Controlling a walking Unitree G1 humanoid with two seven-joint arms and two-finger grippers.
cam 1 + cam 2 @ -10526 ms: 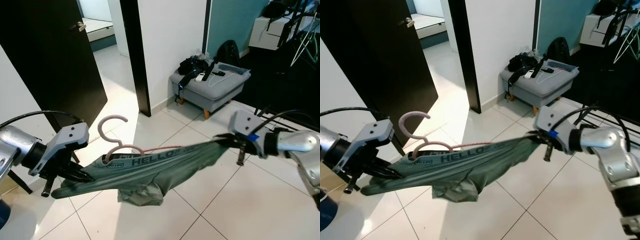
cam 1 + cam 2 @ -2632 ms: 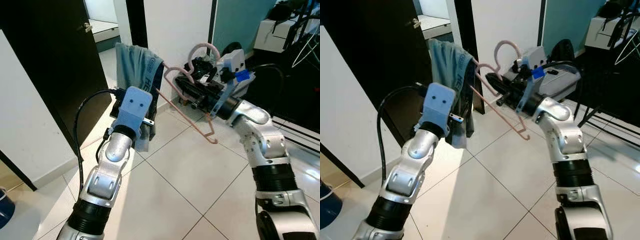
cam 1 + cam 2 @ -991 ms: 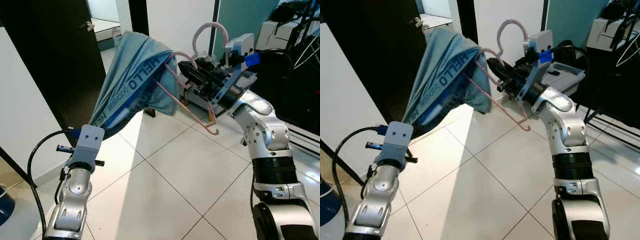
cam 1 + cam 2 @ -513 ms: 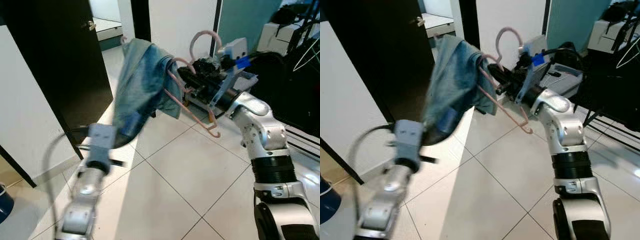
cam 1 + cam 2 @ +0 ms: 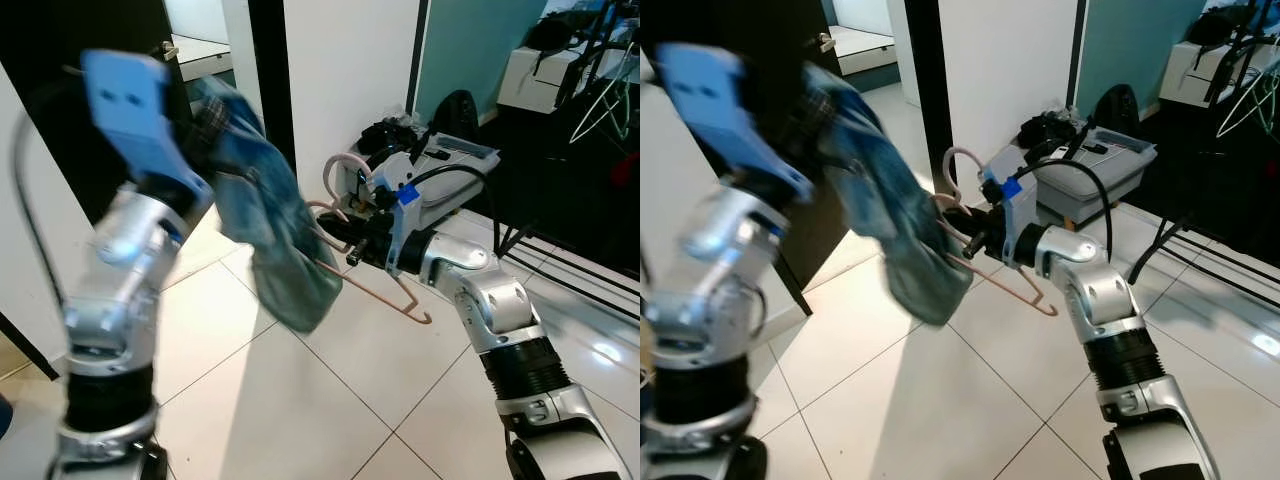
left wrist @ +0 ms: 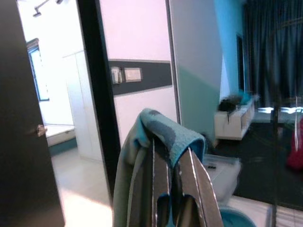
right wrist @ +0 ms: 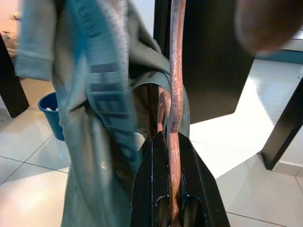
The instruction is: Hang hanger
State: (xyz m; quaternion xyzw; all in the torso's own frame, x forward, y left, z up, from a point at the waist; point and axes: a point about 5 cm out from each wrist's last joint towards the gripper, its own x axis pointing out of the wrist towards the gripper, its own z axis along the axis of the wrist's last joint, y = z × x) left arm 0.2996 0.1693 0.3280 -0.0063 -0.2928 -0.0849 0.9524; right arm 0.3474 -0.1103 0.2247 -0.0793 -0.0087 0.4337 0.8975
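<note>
Since the frame half a second earlier, the left arm has swung up, carrying the end of the garment (image 5: pixel 275 240) with it, and the right arm has risen slightly and moved nearer the middle of the scene. The blue-green garment now hangs from the raised left hand (image 6: pixel 171 156) down across the pink hanger (image 5: pixel 375 285), above the white tiled floor (image 5: pixel 340 400). In the left wrist view, the left hand's two fingers sit close together with the cloth draped over and pinched between them. The right hand (image 7: pixel 171 142) is clamped on the hanger's wire just below the hook, fingers closed against it. Behind stands a grey ottoman (image 5: pixel 455 160) bearing bags.
</note>
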